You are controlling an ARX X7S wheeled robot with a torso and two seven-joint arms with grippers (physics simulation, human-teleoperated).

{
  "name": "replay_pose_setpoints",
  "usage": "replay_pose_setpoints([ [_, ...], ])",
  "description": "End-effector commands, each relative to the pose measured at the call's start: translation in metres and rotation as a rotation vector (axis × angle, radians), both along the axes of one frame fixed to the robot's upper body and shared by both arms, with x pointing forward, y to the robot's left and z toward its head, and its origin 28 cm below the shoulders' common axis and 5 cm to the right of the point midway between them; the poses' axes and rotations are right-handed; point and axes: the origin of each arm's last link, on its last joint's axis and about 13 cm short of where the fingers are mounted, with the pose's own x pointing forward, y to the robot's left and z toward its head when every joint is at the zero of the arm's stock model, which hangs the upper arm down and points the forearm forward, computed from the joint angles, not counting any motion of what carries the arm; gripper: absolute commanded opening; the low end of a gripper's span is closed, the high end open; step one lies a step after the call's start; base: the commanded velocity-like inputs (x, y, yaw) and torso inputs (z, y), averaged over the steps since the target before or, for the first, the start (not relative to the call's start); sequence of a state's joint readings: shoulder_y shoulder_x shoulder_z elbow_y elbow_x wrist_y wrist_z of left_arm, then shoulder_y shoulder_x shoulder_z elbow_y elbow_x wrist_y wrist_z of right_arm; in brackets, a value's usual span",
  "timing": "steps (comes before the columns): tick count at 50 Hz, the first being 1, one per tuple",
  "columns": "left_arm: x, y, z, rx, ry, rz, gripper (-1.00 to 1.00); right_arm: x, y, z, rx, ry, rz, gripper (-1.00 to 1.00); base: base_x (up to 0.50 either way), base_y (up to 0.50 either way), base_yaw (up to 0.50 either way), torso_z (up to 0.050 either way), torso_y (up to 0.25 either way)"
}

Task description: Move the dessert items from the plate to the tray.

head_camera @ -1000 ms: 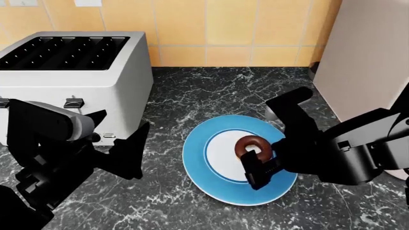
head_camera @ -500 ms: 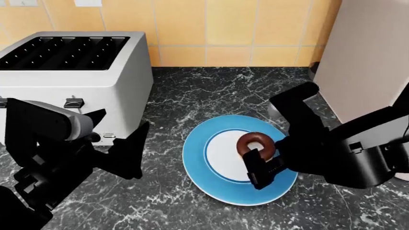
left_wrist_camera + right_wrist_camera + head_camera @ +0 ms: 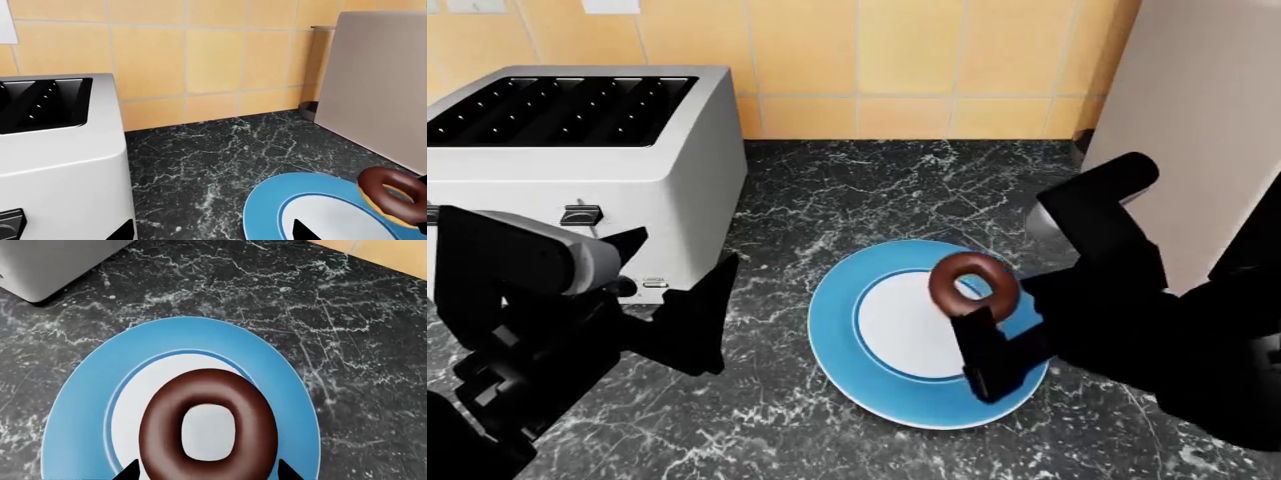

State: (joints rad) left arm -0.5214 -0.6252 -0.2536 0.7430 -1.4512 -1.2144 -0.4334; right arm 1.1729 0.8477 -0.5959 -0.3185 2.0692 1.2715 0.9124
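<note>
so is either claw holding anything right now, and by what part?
Right claw holds a chocolate donut by its outer rim, lifted off the blue plate. Left claw holds nothing.

Donut [image 3: 972, 282] is held in right gripper [image 3: 977, 318], above plate [image 3: 841, 348]; toaster [image 3: 581, 160] is set well left, beside left gripper [image 3: 681, 300].

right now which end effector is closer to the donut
The right. The right end effector is closed on the donut, holding it raised over the blue plate. The left end effector sits apart from the donut, beside the toaster, off to the plate's left.
</note>
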Motion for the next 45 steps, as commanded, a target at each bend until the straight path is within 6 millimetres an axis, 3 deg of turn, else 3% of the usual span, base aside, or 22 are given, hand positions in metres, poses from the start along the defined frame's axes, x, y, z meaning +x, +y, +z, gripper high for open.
replay_pose_setpoints([
  [1, -0.002, -0.001, 0.001, 0.002, -0.005, 0.003, 1.00, -0.025, -0.005, 0.002, 0.042, -0.120, 0.008, -1.00, 0.00, 0.00, 0.00, 0.000, 0.000],
  [15, -0.006, -0.003, 0.002, 0.006, -0.011, -0.011, 1.00, -0.048, -0.008, -0.001, 0.080, -0.214, 0.006, -1.00, 0.00, 0.00, 0.00, 0.000, 0.000],
  [24, -0.008, -0.004, 0.003, 0.009, -0.017, -0.013, 1.00, -0.051, -0.009, -0.004, 0.089, -0.218, 0.011, -1.00, -0.02, 0.02, 0.00, 0.000, 0.000],
  [45, -0.010, -0.004, 0.003, 0.012, -0.021, -0.011, 1.00, -0.051, -0.009, -0.007, 0.063, -0.229, -0.011, -1.00, -0.18, 0.48, 0.00, 0.000, 0.000],
])
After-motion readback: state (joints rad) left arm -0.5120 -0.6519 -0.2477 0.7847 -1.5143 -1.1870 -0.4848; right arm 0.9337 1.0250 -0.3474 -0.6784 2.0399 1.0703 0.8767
